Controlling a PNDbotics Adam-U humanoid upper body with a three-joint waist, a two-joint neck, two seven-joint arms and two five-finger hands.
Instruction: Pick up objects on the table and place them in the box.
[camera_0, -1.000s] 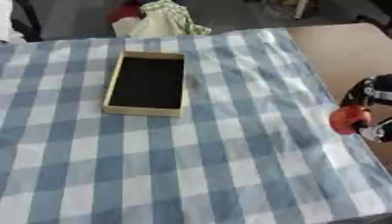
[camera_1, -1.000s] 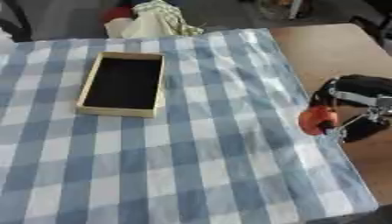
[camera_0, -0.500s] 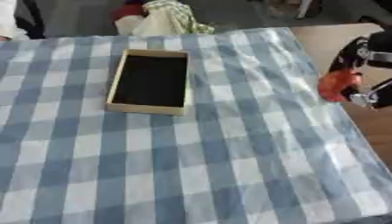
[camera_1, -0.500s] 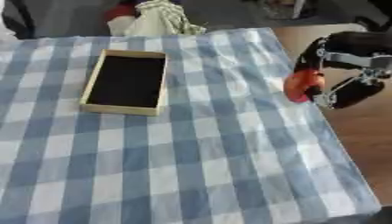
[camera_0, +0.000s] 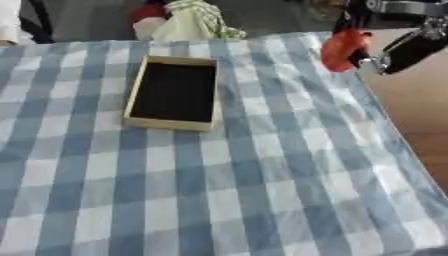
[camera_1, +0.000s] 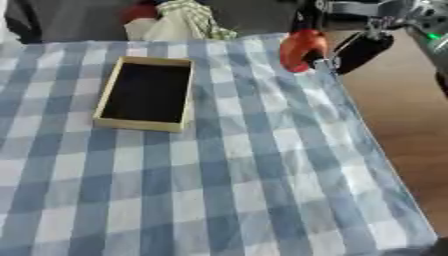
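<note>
the near part of the table (camera_0: 219, 200) is covered by a blue and white checked cloth (camera_1: 262, 165), wrinkled along its right side, where bare brown wood (camera_1: 398, 115) shows beside it. farther back, left of centre, the box (camera_0: 173, 92) lies flat on the cloth, a shallow tan tray with a dark inside, nothing visible in it. at the far right corner the right hand (camera_1: 350, 37) hangs above the cloth's edge, its fingers curled round a red-orange object (camera_1: 299, 47), rounded and too blurred to name, well apart from the box. beyond the far edge sits a pale bundle of cloth (camera_0: 194, 22) with something red beside it.
</note>
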